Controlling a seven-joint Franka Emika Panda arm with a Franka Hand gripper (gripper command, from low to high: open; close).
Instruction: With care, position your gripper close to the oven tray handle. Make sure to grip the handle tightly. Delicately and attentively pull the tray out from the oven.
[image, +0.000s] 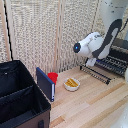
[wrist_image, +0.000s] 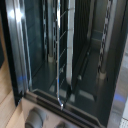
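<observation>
Tray sits inside the oven at the exterior view's right, with the open oven door's edge as the front bar nearest the white bowl. Gripper is raised, above the rack's near corner, probably to reach into the oven for the tray. Fingers: cannot tell if open or closed, too small and blurred. Wrist view shows mostly oven interior with rack wires, so the camera aims into the cavity. Black case is well apart.
</observation>
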